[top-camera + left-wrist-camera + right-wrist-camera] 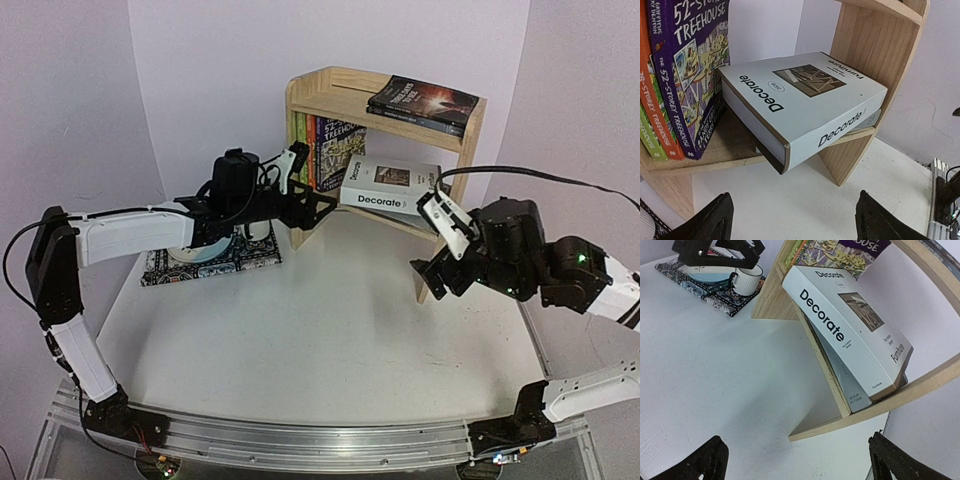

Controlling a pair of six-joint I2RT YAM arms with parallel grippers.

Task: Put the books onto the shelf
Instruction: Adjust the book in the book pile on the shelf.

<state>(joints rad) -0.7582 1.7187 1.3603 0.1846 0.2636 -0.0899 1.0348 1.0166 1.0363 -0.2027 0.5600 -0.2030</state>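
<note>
A small pale pine shelf unit (330,95) with two boards is seen standing at the back of the white table (300,350). Two dark-covered books (422,104) are stacked flat on its upper board. On the lower board, a green paperback (650,135), an orange paperback (660,115) and a dark blue Treehouse paperback (695,60) are stood upright at the left end. Just beside them a thick brown-and-white "Decorate" book (790,95) is laid flat on a grey book (847,385), with one corner projecting past the board's front edge. The left gripper (792,220) is held in front of that lower board with its fingers spread wide and nothing between them. The right gripper (795,460) is held near the shelf's right side panel, likewise spread wide and empty. A patterned mat (715,300) bearing a white mug (747,280) is found left of the shelf.
</note>
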